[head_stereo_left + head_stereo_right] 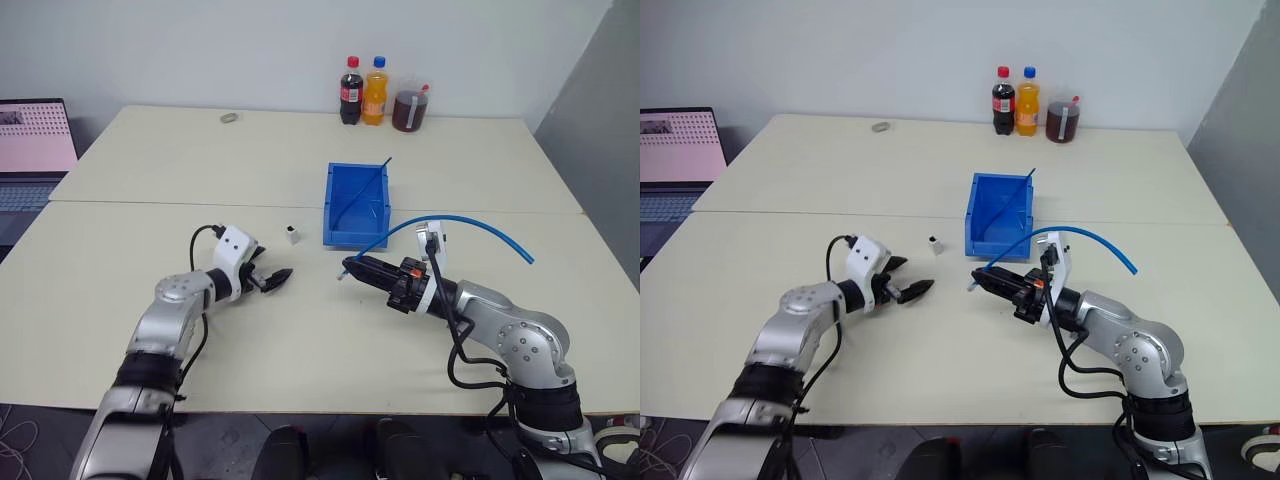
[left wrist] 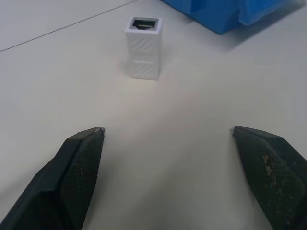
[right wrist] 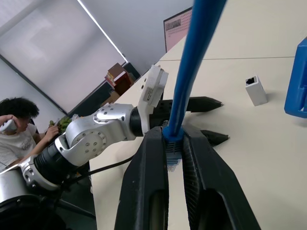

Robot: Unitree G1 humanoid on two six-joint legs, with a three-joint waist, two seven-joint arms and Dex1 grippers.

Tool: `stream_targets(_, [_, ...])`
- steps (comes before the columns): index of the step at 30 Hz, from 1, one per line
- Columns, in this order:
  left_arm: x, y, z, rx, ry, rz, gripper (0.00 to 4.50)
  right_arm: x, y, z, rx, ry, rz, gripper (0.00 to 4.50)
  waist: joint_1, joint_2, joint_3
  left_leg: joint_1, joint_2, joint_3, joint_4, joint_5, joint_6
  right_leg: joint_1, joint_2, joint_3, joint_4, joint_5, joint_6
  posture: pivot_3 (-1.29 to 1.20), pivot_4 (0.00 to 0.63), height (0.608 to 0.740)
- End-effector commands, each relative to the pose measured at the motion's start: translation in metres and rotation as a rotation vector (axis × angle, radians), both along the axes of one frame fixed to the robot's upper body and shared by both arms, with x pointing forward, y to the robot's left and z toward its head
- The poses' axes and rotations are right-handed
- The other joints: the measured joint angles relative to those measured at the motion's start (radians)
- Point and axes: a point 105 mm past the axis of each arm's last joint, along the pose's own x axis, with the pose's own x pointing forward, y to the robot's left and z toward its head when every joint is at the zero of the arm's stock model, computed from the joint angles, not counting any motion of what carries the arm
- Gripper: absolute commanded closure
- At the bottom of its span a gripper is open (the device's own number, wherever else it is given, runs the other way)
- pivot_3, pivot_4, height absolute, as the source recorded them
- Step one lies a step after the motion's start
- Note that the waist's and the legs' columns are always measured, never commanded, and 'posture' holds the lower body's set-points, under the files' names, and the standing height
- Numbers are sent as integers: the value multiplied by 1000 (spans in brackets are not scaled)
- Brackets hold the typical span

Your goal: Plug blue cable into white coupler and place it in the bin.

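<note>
Pale cream bench [image 1: 150,300], made of two tops pushed together, stands against a light wall; at its far edge are a cola bottle [image 1: 351,90], an orange soda bottle [image 1: 375,91] and a cup of dark drink [image 1: 409,105], with a small grey object [image 1: 229,117] further along that edge. A laptop [image 1: 30,150] sits past the bench's left edge.

The bin [image 1: 356,205] rests near the middle of the bench, a thin dark strand lying across it. The white coupler [image 1: 291,234] stands upright on the bench just to the left of the bin's near corner, apart from it, its dark socket facing up.

The left claw [image 1: 272,281] hovers low over the bench, near the coupler on its near side, fingers [image 2: 79,158] spread wide and empty. The right claw [image 1: 352,268] is pinching the blue cable [image 1: 470,222] close to its plug end, in front of the bin's near wall; the cable arcs up and away to the right, its far end in the air.

A person sits in the background of the right wrist view.
</note>
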Motion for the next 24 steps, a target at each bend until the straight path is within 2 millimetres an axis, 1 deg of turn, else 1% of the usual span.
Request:
stream_targets(1, [14, 0, 9, 30, -36, -9, 0, -4, 0, 13, 17, -63, -2, 4375, 0, 0, 0, 0, 0, 0, 0, 0, 0, 0, 0, 0, 0, 0, 0, 0, 150, 740])
stream_targets(5, [27, -4, 16, 36, -45, -15, 0, -6, 2, 14, 13, -68, 3, 4375, -1, 0, 0, -4, 0, 1, 0, 0, 0, -4, 0, 0, 0, 1, -2, 0, 150, 740])
stream_targets(8, [34, -15, 19, 46, -36, -60, 0, -9, 4, 15, 2, -81, 16, 4375, 1, 0, 0, -12, 0, -1, 2, 0, 0, -10, 0, -2, 1, 3, -5, 0, 150, 740])
stream_targets(11, [38, -20, 21, 39, -31, -74, 0, -10, 5, 15, -2, -86, 18, 4375, 1, 0, 0, -12, -1, 0, 2, 0, 0, -10, 0, -3, 1, 3, -5, 0, 150, 740])
stream_targets(14, [43, -20, 24, 24, -26, -58, 0, -11, 5, 15, -4, -87, 17, 4376, 1, 0, 0, -12, -1, 0, 2, 0, 0, -10, 0, -3, 0, 3, -5, 0, 150, 740])
stream_targets(24, [51, -27, 28, 41, -28, -67, 0, -13, 6, 13, -11, -89, 18, 4383, 1, 0, 0, -12, -1, 0, 2, 0, 0, -10, 0, -4, 1, 3, -4, 0, 150, 740])
